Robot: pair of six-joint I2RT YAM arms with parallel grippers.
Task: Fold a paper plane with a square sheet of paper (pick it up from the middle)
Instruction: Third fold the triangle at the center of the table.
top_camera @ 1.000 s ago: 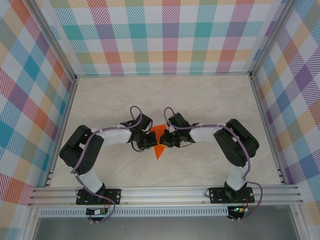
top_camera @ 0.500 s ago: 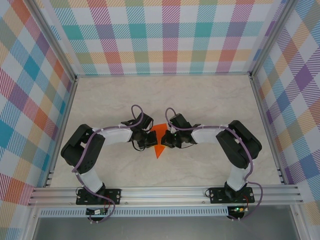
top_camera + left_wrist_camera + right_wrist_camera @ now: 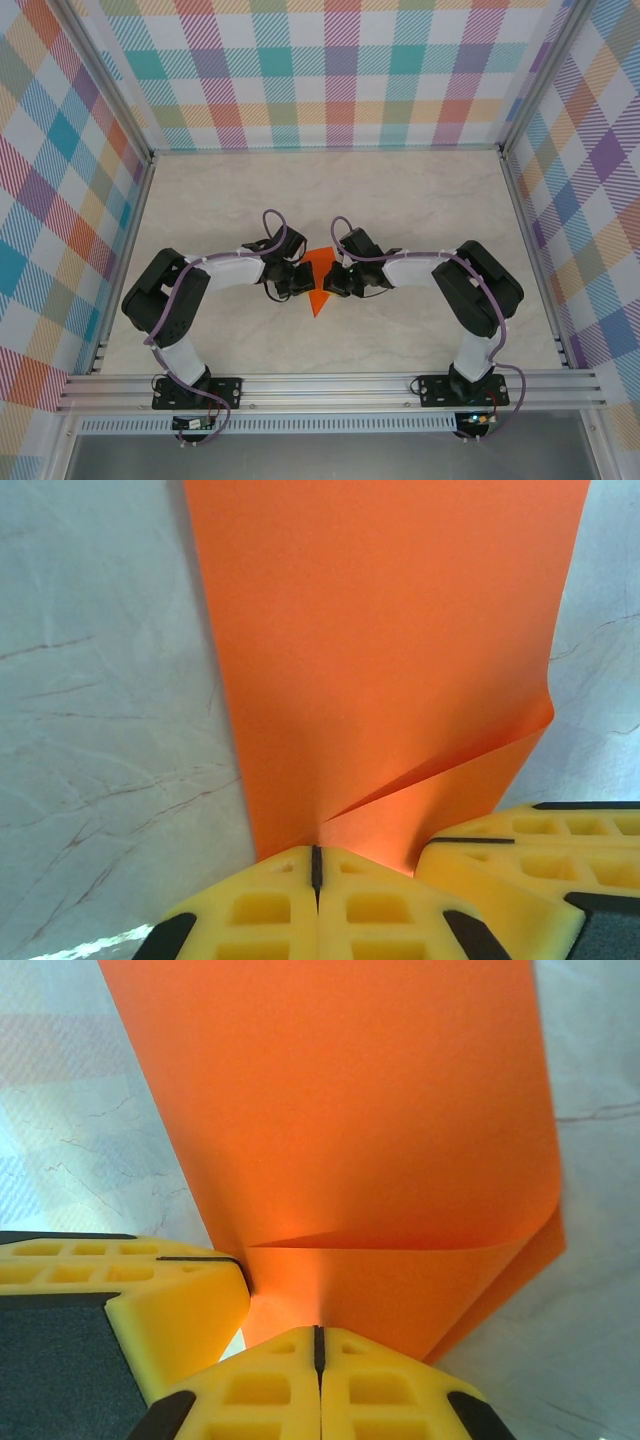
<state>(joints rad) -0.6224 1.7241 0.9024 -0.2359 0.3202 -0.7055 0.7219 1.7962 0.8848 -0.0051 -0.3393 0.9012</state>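
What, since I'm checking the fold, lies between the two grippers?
The orange paper: the top view shows it between the left gripper and the right gripper, each pinching it.

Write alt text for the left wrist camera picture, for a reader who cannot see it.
A partly folded orange paper stretches away from the left gripper, whose yellow fingers are shut on its near edge. Pale marbled table shows on both sides.

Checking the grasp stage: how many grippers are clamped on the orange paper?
2. The left gripper pinches the orange paper from its left side; the right gripper pinches it from the right.
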